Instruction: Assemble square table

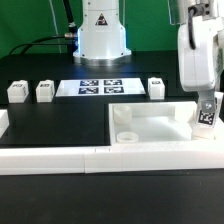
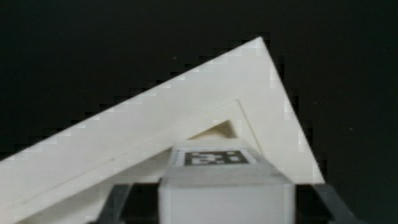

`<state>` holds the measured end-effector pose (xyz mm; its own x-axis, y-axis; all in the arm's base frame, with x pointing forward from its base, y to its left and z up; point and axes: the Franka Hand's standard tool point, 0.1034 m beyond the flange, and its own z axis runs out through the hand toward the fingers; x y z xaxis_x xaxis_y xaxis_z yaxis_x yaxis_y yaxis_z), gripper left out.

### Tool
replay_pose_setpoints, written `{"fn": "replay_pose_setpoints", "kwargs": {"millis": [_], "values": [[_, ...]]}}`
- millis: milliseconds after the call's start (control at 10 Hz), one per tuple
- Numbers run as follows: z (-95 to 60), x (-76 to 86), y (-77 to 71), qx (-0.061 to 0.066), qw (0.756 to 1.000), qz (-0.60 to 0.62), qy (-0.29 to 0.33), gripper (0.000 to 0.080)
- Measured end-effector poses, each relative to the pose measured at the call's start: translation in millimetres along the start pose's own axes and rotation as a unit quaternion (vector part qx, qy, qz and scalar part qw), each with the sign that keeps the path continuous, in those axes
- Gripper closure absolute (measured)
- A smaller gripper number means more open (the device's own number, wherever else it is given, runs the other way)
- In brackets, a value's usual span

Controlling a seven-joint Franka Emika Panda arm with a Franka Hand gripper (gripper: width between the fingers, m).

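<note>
At table top [image 1: 150,133] corner; gripper [image 1: 204,97] clamps tagged leg [image 1: 207,116]

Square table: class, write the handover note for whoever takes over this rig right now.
Claw: shut on a leg, held upright at a corner of the top, on the exterior view's right.
Loose legs: three, lying behind the top.
Done: one leg picked up.
Left: seat this leg (whether it is already in its socket cannot be told), then fit the other three.
</note>
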<state>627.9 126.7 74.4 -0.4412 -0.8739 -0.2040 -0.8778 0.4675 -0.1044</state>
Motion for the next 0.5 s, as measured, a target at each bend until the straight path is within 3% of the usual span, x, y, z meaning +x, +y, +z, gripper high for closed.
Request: {"fn": "replay_pose_setpoints", "kwargs": {"millis": [200, 300, 400, 500], "values": [[-1.1, -3.8, 5.6, -0.003, 0.998, -0.059, 0.013, 0.0508], [-1.6, -4.8, 4.3, 0.001, 0.993, -0.114, 0.011, 0.0346], [-1.5, -2.8, 5.1, -0.012, 0.975, -0.222, 0.016, 0.0222], [-1.1, -5.0, 8.2, -0.030, 0.949, -0.312, 0.022, 0.0222]]}}
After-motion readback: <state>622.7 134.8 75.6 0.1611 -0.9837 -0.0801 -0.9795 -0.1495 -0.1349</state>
